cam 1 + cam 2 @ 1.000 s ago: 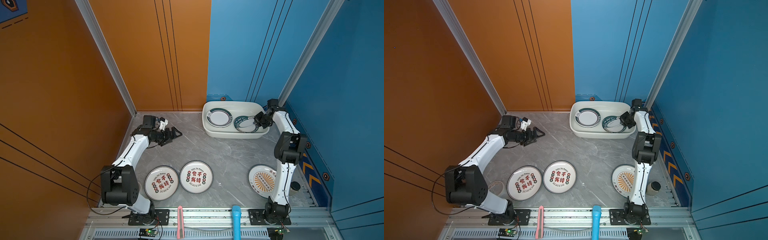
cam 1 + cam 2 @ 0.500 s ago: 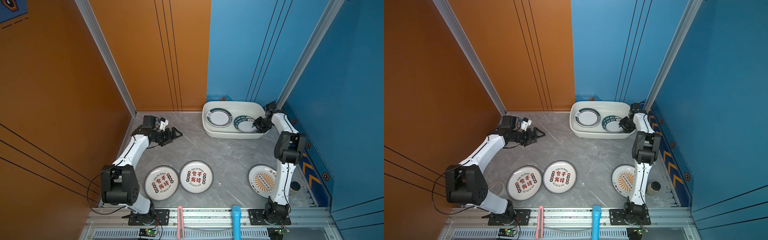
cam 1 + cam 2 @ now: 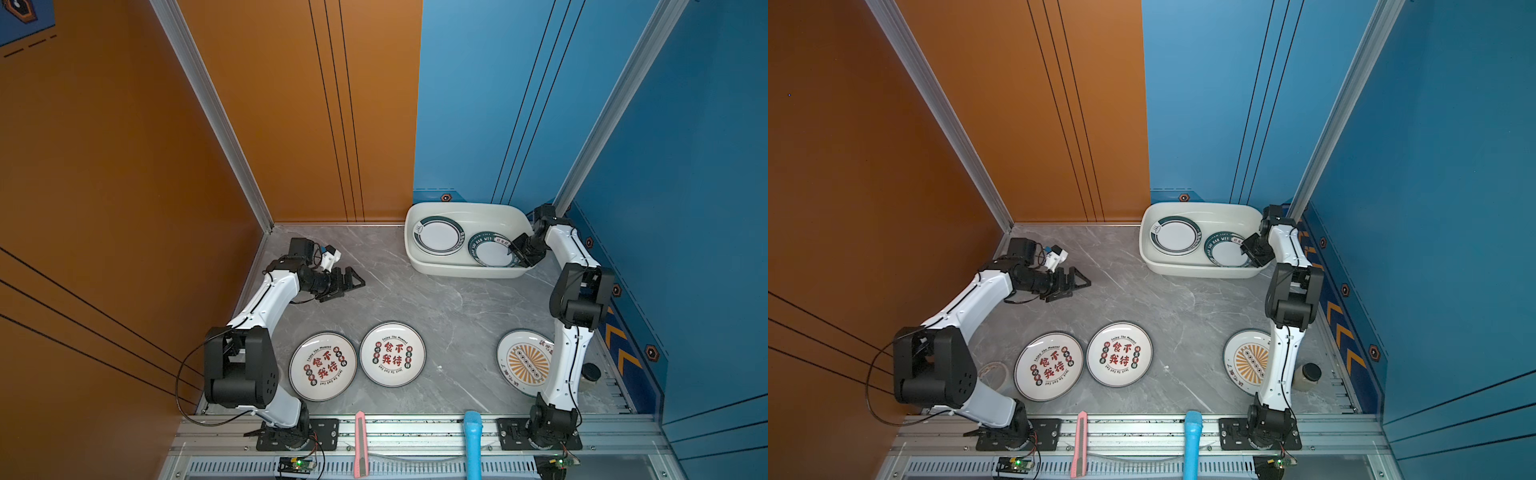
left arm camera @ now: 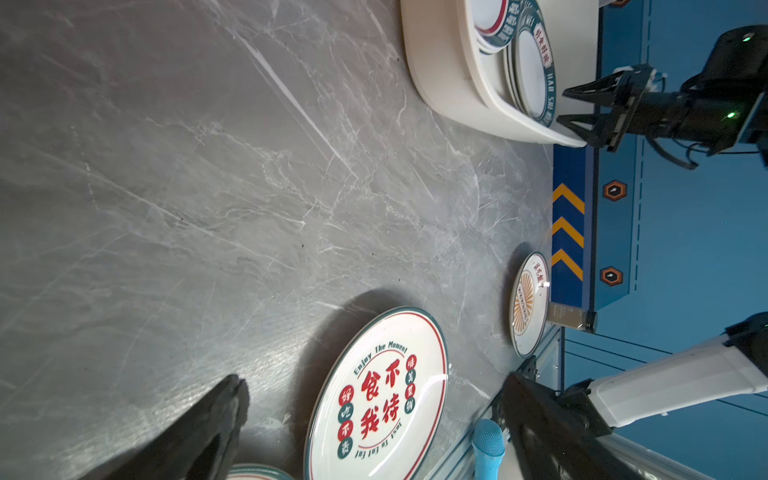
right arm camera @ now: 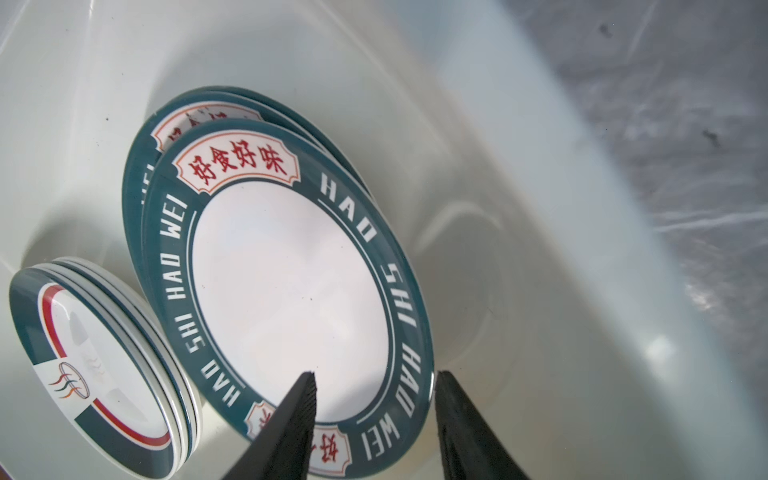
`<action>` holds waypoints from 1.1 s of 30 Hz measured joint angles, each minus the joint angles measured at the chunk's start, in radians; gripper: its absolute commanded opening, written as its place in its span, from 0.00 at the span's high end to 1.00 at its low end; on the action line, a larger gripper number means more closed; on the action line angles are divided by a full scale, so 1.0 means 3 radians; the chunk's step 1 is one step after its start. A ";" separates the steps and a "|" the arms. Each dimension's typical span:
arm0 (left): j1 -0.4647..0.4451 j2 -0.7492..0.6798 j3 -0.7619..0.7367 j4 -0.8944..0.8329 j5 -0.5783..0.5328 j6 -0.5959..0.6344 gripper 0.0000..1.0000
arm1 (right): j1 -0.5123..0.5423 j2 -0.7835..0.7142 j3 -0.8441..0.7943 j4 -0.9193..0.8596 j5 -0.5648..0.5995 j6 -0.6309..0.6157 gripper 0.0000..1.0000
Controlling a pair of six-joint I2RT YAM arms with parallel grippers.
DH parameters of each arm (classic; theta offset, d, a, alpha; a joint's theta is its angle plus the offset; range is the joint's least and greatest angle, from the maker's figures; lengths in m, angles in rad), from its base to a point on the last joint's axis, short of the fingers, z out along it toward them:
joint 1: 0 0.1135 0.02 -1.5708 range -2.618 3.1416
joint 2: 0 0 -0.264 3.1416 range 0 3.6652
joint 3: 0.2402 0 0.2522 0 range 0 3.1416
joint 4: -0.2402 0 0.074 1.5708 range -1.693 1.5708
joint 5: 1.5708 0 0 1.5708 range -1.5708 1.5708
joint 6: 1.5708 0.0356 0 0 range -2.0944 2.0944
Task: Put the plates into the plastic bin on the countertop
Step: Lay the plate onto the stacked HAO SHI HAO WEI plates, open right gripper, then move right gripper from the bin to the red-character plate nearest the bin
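Left jaws gape wide over bare tabletop (image 3: pixel 415 299), behind two red-character plates (image 3: pixel 323 366) awaiting pickup. In the plastic bin (image 3: pixel 457 272), right jaws stand apart astride the green-rimmed plate (image 5: pixel 291 282)'s edge. Pulling away low could snag and drag it.

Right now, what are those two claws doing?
Left gripper: open, holding nothing.
Right gripper: open over the edge of the green-rimmed plate, gripping nothing.

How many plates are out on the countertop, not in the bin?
3: two red-lettered plates side by side at the front, and a sunburst plate partly behind the right arm.
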 measured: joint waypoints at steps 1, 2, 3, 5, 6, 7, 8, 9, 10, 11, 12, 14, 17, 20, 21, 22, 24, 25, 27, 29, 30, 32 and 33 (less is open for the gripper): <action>-0.0010 0.0009 0.0000 -0.0057 -0.0025 0.0067 0.02 | -0.0006 0.0000 0.0041 -0.0061 0.0032 -0.0017 0.51; -0.0019 0.0017 0.0000 -0.0122 -0.0041 0.0139 0.02 | -0.0013 0.0000 0.0085 -0.0122 0.0057 -0.0034 0.51; -0.0031 0.0022 0.0000 -0.0163 -0.0053 0.0191 0.02 | -0.0018 0.0000 0.0118 -0.0156 0.0064 -0.0053 0.50; -0.0053 0.0025 0.0000 -0.0245 -0.0081 0.0298 0.02 | -0.0028 -0.0001 0.0195 -0.0221 0.0067 -0.0083 0.51; -0.0067 0.0025 0.0000 -0.0268 -0.0089 0.0334 0.02 | -0.0032 -0.0001 0.0217 -0.0233 0.0069 -0.0092 0.51; -0.0089 0.0025 0.0000 -0.0289 -0.0094 0.0374 0.02 | -0.0037 -0.0003 0.0249 -0.0253 0.0066 -0.0095 0.50; -0.0122 0.0025 0.0000 -0.0305 -0.0104 0.0408 0.02 | -0.0038 -0.0006 0.0270 -0.0257 0.0065 -0.0107 0.51; -0.0155 0.0027 0.0000 -0.0313 -0.0117 0.0441 0.02 | -0.0039 -0.0013 0.0287 -0.0262 0.0061 -0.0118 0.50; -0.0202 0.0028 -0.0001 -0.0323 -0.0135 0.0479 0.02 | -0.0039 -0.0020 0.0309 -0.0272 0.0058 -0.0128 0.51; -0.0266 0.0033 -0.0003 -0.0331 -0.0161 0.0520 0.01 | -0.0039 -0.0041 0.0314 -0.0272 0.0052 -0.0145 0.51; -0.0318 0.0039 -0.0003 -0.0341 -0.0184 0.0548 0.01 | -0.0039 -0.0066 0.0314 -0.0280 0.0042 -0.0151 0.51; -0.0451 0.0072 -0.0003 -0.0366 -0.0231 0.0614 0.00 | -0.0039 -0.0154 0.0314 -0.0282 0.0003 -0.0170 0.51; -0.0609 0.0145 -0.0008 -0.0379 -0.0285 0.0682 0.02 | -0.0036 -0.0312 0.0314 -0.0282 -0.0060 -0.0217 0.51; -0.0712 0.0211 -0.0048 -0.0384 -0.0327 0.0749 0.04 | -0.0015 -0.0519 0.0312 -0.0280 -0.0132 -0.0284 0.51; -0.0725 0.0234 -0.0067 -0.0392 -0.0342 0.0773 0.05 | -0.0005 -0.0607 0.0296 -0.0275 -0.0156 -0.0298 0.51; -0.0730 0.0261 -0.0084 -0.0399 -0.0360 0.0799 0.06 | 0.0008 -0.0692 0.0264 -0.0272 -0.0182 -0.0317 0.51; -0.0730 0.0309 -0.0097 -0.0407 -0.0384 0.0829 0.07 | 0.0037 -0.0885 0.0148 -0.0257 -0.0235 -0.0352 0.51; -0.0730 0.0338 -0.0097 -0.0407 -0.0399 0.0844 0.09 | 0.0055 -0.0988 0.0060 -0.0244 -0.0259 -0.0370 0.51; -0.0730 0.0388 -0.0097 -0.0409 -0.0425 0.0877 0.10 | 0.0092 -0.1183 -0.0141 -0.0215 -0.0323 -0.0409 0.51; -0.0732 0.0441 -0.0097 -0.0409 -0.0445 0.0905 0.13 | 0.0128 -0.1367 -0.0392 -0.0174 -0.0394 -0.0459 0.51; -0.0739 0.0474 -0.0097 -0.0408 -0.0450 0.0917 0.12 | 0.0146 -0.1450 -0.0523 -0.0150 -0.0426 -0.0484 0.52; -0.0757 0.0546 -0.0097 -0.0407 -0.0463 0.0936 0.13 | 0.0181 -0.1621 -0.0823 -0.0066 -0.0515 -0.0542 0.52; -0.0758 0.0582 -0.0097 -0.0403 -0.0463 0.0946 0.13 | 0.0196 -0.1706 -0.0982 -0.0032 -0.0568 -0.0572 0.52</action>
